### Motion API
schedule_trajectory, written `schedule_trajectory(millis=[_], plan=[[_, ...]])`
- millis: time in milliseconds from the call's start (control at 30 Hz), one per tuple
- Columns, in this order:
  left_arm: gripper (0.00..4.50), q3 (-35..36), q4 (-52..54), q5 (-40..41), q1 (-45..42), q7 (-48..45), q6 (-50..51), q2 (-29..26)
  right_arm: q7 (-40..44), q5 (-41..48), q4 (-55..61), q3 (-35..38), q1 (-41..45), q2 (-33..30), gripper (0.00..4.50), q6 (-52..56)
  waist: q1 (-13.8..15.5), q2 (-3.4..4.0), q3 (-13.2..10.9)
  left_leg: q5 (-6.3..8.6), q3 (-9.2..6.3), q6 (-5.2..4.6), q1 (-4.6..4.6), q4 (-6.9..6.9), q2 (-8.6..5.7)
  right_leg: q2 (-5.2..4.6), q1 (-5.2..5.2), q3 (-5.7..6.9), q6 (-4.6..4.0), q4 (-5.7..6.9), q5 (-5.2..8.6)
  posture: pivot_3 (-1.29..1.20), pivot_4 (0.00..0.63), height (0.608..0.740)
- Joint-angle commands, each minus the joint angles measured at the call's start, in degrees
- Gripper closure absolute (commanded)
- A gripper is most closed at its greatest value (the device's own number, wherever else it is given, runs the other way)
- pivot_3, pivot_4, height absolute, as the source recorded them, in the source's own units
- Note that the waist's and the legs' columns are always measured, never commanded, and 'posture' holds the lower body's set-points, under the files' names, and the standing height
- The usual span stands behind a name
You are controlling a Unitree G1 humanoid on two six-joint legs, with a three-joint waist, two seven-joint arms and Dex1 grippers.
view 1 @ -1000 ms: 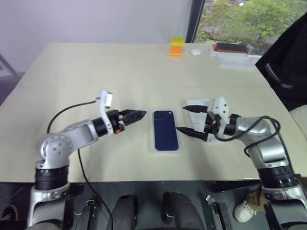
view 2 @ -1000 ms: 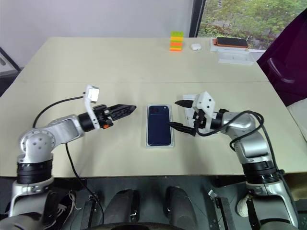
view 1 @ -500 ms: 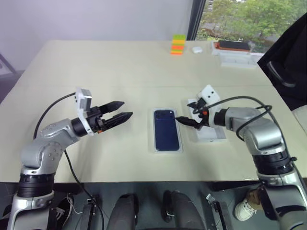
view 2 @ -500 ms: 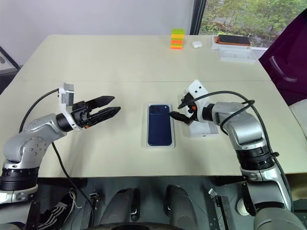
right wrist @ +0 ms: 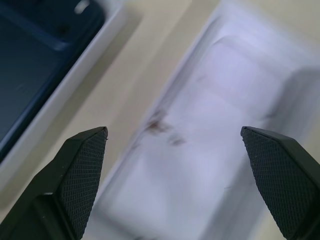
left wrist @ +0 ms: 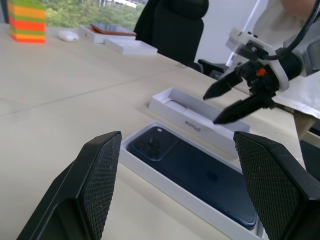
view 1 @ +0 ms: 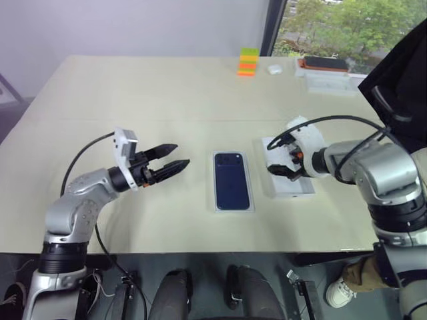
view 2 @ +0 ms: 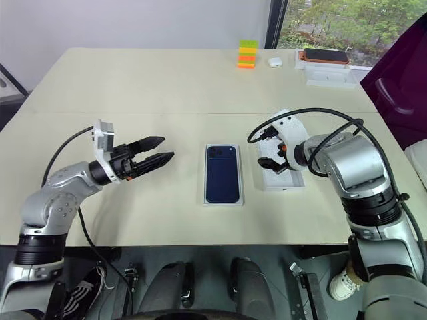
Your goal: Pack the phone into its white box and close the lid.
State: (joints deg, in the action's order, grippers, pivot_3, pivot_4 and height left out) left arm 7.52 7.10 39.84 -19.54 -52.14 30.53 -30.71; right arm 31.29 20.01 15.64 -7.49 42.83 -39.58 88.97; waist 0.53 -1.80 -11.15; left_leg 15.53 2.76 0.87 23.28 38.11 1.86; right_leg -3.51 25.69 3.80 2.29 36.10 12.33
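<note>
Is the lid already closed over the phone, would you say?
No, the lid lies open-side up beside the white box, where the phone lies uncovered.

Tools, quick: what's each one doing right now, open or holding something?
Left tool: open, holding nothing.
Right tool: open, holding nothing, above the lid.

A wide beige table (view 1: 167,93) carries everything. Near its middle lies the white box (view 1: 232,208) with the phone (view 1: 231,181) inside it. Just beside it, at 3 o'clock, the lid (view 1: 293,188) lies open side up, not touching the box. Far away, toward 12 o'clock, stands a small stack of coloured blocks (view 1: 247,63). At 3 o'clock from this stack I see a small white object (view 1: 273,69), then flat white boxes (view 1: 328,81) with a dark phone (view 1: 323,64) on top.
</note>
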Motion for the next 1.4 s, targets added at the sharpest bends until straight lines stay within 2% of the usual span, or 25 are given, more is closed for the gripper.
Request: schedule_trajectory(millis=[33, 67, 167, 567, 1167, 1267, 1400], plan=[[0.73, 0.7, 1.4, -0.2, 0.1, 0.6, -0.8, 0.3, -1.5, 2.1, 0.8, 4.6, 1.6, 3.0, 0.00, 3.4, -0.1, 0.02, 0.0, 0.00, 0.00, 0.00, -0.01, 0.00, 0.00, 0.01, 0.00, 0.00, 0.01, 0.03, 0.00, 0.00, 0.150, 0.740], [0.73, 0.7, 1.7, -0.2, 0.3, 0.7, -0.8, 0.3, -3.1, 3.5, -1.2, 6.0, 2.7, 5.1, 0.00, 3.5, -0.1, 0.02, 0.0, 0.00, -0.01, 0.00, -0.01, 0.00, 0.01, 0.03, 0.01, 0.01, 0.01, 0.05, -0.01, 0.00, 0.150, 0.740], [0.73, 0.7, 2.3, -0.3, 0.8, 1.1, -0.7, 0.6, -6.2, 6.9, -4.3, 4.8, 5.0, 5.4, 0.00, 3.5, -0.2, 0.05, 0.0, -0.01, -0.01, 0.00, -0.03, 0.02, 0.02, 0.04, 0.01, 0.02, 0.01, 0.10, -0.03, 0.00, 0.150, 0.740], [0.73, 0.4, 2.3, -1.2, 1.2, 1.2, -1.1, 0.6, -29.6, 15.5, -12.5, 8.5, 6.5, 12.4, 0.00, 3.5, -0.2, 0.04, 0.0, -0.01, 0.03, -0.01, 0.02, 0.04, 0.00, 0.00, 0.02, -0.01, 0.04, 0.08, -0.05, 0.00, 0.150, 0.740], [0.73, -0.4, 3.7, -1.6, 1.8, 2.5, -0.2, 2.2, -55.5, 38.6, -16.1, 8.3, 6.5, 12.1, 0.00, 3.5, -0.4, 0.05, 0.0, -0.01, 0.02, -0.02, 0.02, 0.04, 0.02, 0.03, 0.02, -0.02, 0.06, 0.10, -0.06, 0.00, 0.150, 0.740], [0.69, -0.5, 3.9, -1.5, 1.7, 3.0, 0.0, 2.5, -58.5, 41.0, -17.2, 8.6, 6.8, 12.0, 0.85, 3.5, -0.6, 0.05, 0.0, -0.01, 0.02, -0.02, 0.02, 0.04, 0.02, 0.04, 0.02, -0.02, 0.06, 0.10, -0.06, 0.00, 0.150, 0.740], [0.69, -0.4, 4.1, -1.4, 1.7, 3.4, 0.3, 2.8, -61.5, 43.9, -18.5, 8.9, 7.1, 12.2, 2.87, 3.5, -1.1, 0.05, 0.0, -0.01, 0.01, -0.02, 0.04, 0.04, 0.03, 0.03, 0.02, -0.03, 0.07, 0.10, -0.06, 0.00, 0.150, 0.740]])
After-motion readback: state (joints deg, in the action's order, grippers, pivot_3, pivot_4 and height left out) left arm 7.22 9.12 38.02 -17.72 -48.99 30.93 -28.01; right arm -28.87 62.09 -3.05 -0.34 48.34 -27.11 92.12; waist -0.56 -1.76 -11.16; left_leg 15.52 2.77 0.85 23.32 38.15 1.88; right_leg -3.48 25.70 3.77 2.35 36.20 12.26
